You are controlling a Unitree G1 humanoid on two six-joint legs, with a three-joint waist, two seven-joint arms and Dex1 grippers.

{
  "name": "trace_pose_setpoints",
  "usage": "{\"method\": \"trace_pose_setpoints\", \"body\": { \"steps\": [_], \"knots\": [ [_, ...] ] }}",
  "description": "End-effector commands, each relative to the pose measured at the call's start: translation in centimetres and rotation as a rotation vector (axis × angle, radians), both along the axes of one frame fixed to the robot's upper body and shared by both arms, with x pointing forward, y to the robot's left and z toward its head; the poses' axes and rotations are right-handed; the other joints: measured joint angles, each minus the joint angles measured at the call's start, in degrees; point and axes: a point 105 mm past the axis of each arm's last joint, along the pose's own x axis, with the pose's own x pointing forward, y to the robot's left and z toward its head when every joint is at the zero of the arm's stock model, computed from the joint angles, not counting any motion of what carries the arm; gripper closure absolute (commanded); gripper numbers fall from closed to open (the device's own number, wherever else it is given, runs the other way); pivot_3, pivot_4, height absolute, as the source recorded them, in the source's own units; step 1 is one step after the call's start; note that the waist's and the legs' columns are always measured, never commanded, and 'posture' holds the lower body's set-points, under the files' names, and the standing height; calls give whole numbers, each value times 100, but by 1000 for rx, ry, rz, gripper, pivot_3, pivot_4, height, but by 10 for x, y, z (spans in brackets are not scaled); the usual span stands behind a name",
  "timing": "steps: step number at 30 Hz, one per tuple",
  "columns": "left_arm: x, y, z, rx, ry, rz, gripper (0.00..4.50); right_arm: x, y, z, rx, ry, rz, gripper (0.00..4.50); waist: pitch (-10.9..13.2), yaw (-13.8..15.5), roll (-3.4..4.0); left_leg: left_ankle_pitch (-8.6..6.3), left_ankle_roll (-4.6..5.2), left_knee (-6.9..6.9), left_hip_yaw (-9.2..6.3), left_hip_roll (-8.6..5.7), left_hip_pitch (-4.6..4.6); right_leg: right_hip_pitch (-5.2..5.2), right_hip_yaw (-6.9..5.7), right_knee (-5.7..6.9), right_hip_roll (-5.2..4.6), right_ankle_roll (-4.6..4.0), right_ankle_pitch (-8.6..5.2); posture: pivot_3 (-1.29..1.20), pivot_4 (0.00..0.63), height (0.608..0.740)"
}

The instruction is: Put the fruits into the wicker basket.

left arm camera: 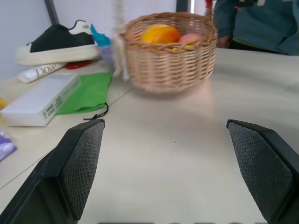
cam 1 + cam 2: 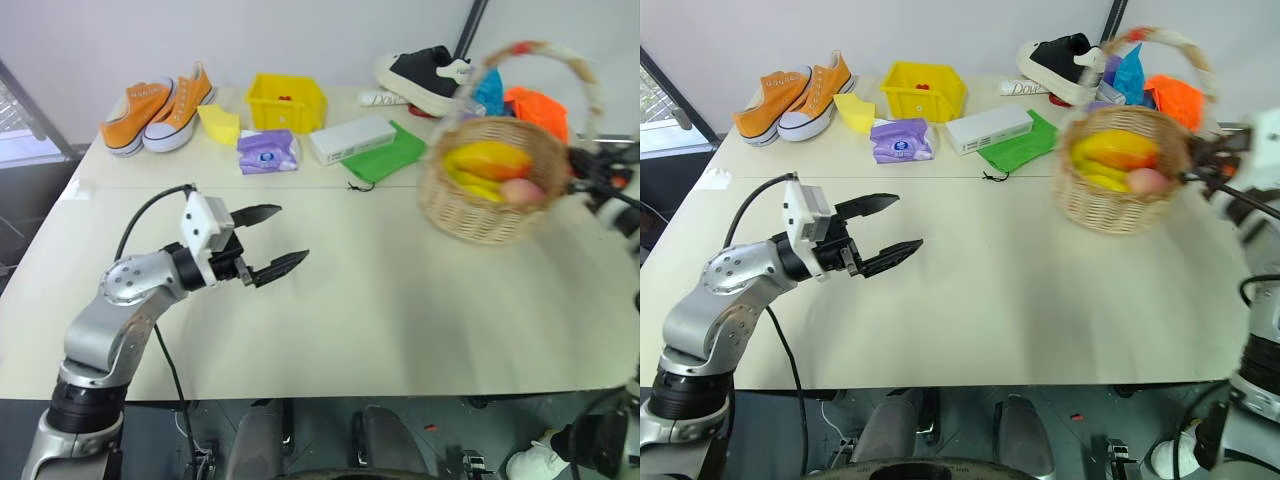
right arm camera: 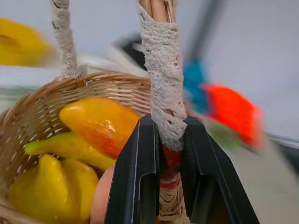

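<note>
At the back left of the counter [image 2: 400, 320] stands a pair of orange sneakers [image 2: 158, 110], then a yellow sponge wedge [image 2: 221, 124], a yellow bin [image 2: 286, 102] and a purple packet [image 2: 267, 151]. In front of these, over bare counter, the left end effector [image 2: 270, 240] hangs with its two black fingers spread wide and nothing between them. Further right lie a white box [image 2: 350, 138] and a green cloth [image 2: 386, 155], with a black-and-white shoe [image 2: 425, 75] behind them. On the right side of the counter is the wicker basket [image 2: 490, 190]. Inside it are the fruits: a yellow-and-red mango [image 3: 100, 122], a banana [image 3: 70, 147], a yellow star fruit and a pink peach [image 2: 522, 191]. The right end effector [image 3: 168, 163] is pinched on the base of the basket's handle [image 3: 163, 93], its fingers pressed against the lace and red wrapping. An orange cloth [image 2: 538, 108] lies behind the basket.
</note>
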Motion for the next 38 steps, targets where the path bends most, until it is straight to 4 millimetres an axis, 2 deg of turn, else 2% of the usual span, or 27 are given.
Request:
{"method": "trace_pose_setpoints", "body": {
  "steps": [1,3,8,9,14,16,18,19,20,21,25,28,32,34,38],
  "knots": [
    [1,-5,8,0,-51,-25,0,-9,-17,8,-14,-68,-62,4431,1,-60,3,0,-1,0,0,4,1,0,2,0,9,0,0,0,150,733],
    [2,-6,8,0,-55,-28,0,-9,-20,2,-7,-61,-73,4431,2,-119,15,2,-2,1,0,5,2,-1,5,5,13,1,0,0,150,733],
    [2,-3,8,3,-57,-19,0,-12,-23,2,-64,-69,-99,2034,2,-108,20,4,-6,2,-1,10,5,-1,7,9,22,3,0,0,150,733],
    [2,-2,7,5,-53,-17,0,-16,-25,9,-92,-103,-111,1563,2,-104,20,4,-6,3,-1,10,5,0,8,8,21,3,0,0,150,733],
    [1,1,4,8,-41,-11,0,-39,-30,55,-211,-320,-127,1563,4,-78,23,4,-6,5,-1,7,4,1,8,8,19,3,0,0,150,733],
    [1,2,3,7,-35,-11,0,-42,-17,66,-218,-375,-52,1563,4,-89,22,4,-6,5,-1,7,4,3,8,8,19,4,-1,0,150,733],
    [2,2,2,7,-30,-12,0,-40,8,66,-210,-375,89,1563,4,-106,22,4,-7,6,-2,8,6,6,7,7,21,4,-1,0,150,733],
    [2,3,1,8,-27,-11,0,-37,32,57,-192,-332,217,1563,4,-121,23,4,-7,5,-2,10,8,7,7,7,21,4,-1,0,150,733],
    [2,4,0,9,-22,-6,0,-35,66,41,-177,-253,379,1563,4,-122,23,4,-7,4,-2,12,9,7,8,7,23,4,0,0,150,733],
    [3,4,-1,10,-19,-3,0,-37,88,29,-162,-193,488,1563,3,-126,23,5,-9,0,-4,18,11,8,8,8,26,4,0,0,150,733],
    [5,15,-9,7,4,60,0,-46,152,-16,-91,-9,752,1563,4,-104,22,5,-11,0,-7,33,11,10,5,7,25,2,-1,0,150,733],
    [5,28,-17,2,30,125,0,-42,169,-38,-62,50,785,1563,5,-104,20,4,-10,6,-7,31,8,9,5,6,18,1,-1,0,150,733],
    [5,61,-44,26,93,317,0,-33,188,-81,-48,146,804,1563,3,-100,16,4,-11,4,-9,30,8,7,9,5,15,-2,-1,0,150,733],
    [4,71,-56,31,129,376,0,-32,192,-89,-46,156,817,1563,3,-94,16,4,-12,2,-9,30,6,4,9,5,14,-3,-2,0,150,733],
    [-1,80,-68,30,162,429,0,-28,193,-93,-32,151,824,1563,3,-92,17,3,-12,4,-9,27,5,3,8,5,5,-4,-2,0,150,733]
  ]
}}
